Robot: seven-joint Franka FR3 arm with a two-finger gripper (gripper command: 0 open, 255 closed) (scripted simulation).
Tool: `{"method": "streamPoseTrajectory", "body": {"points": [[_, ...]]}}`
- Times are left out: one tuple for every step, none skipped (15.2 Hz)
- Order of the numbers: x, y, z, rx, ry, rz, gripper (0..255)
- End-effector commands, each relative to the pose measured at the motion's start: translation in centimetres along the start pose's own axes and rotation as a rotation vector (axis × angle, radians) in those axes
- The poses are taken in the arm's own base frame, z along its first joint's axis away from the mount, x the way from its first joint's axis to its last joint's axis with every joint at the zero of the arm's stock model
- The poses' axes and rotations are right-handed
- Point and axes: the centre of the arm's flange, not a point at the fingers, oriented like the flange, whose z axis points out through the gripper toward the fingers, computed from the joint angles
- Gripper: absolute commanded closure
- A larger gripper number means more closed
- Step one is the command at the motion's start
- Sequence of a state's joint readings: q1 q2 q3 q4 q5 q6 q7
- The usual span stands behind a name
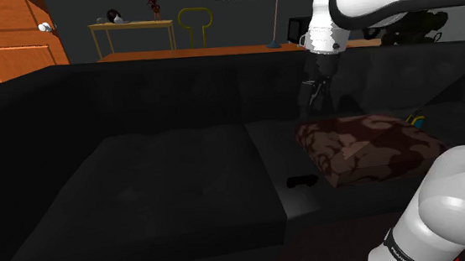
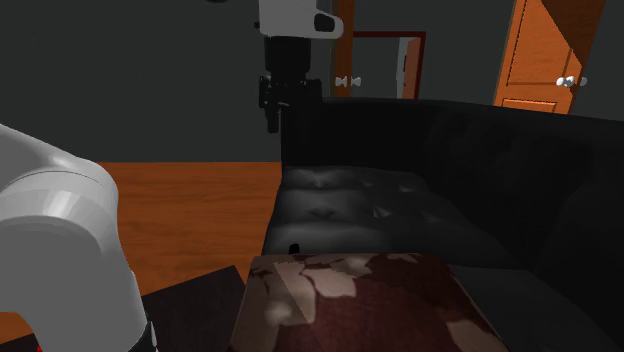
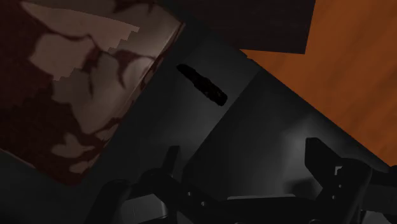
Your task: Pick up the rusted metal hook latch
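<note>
The hook latch (image 1: 302,180) is a small dark bar lying flat on the black sofa seat (image 1: 168,189), close to the front corner of a brown patterned cushion (image 1: 366,145). My gripper (image 1: 313,103) hangs well above it, near the sofa's backrest, holding nothing. From the second exterior view the latch (image 2: 295,246) lies just beyond the cushion (image 2: 350,300), with the gripper (image 2: 272,110) high above the sofa's end. In the wrist view the latch (image 3: 201,84) lies ahead of the open gripper (image 3: 242,159), beside the cushion (image 3: 76,83), and the fingers (image 3: 168,162) stand wide apart.
The cushion sits next to the latch. A small blue and yellow object (image 1: 417,121) lies behind the cushion. Orange wooden floor (image 2: 190,210) lies past the sofa's edge. An orange door (image 1: 14,35), a side table (image 1: 131,27) and a chair (image 1: 195,23) stand behind the sofa.
</note>
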State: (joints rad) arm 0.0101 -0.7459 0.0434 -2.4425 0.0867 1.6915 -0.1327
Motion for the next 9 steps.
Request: {"method": "streamPoseTrajectory", "body": {"points": [[0.0,0.0,0.0,0.0,0.0,0.0,0],[-0.1,0.2,1.3,0.002,-0.003,-0.031,0],[-0.1,0.4,2.6,0.005,-0.005,-0.062,0],[-0.2,0.7,3.9,0.007,-0.008,-0.093,0],[-0.3,0.9,5.2,0.01,-0.01,-0.124,0],[-0.3,1.1,6.5,0.012,-0.013,-0.155,0],[-0.4,1.3,7.8,0.014,-0.015,-0.186,0],[-0.4,1.5,9.1,0.017,-0.018,-0.218,0],[-0.5,1.7,10.4,0.019,-0.02,-0.249,0]]}}
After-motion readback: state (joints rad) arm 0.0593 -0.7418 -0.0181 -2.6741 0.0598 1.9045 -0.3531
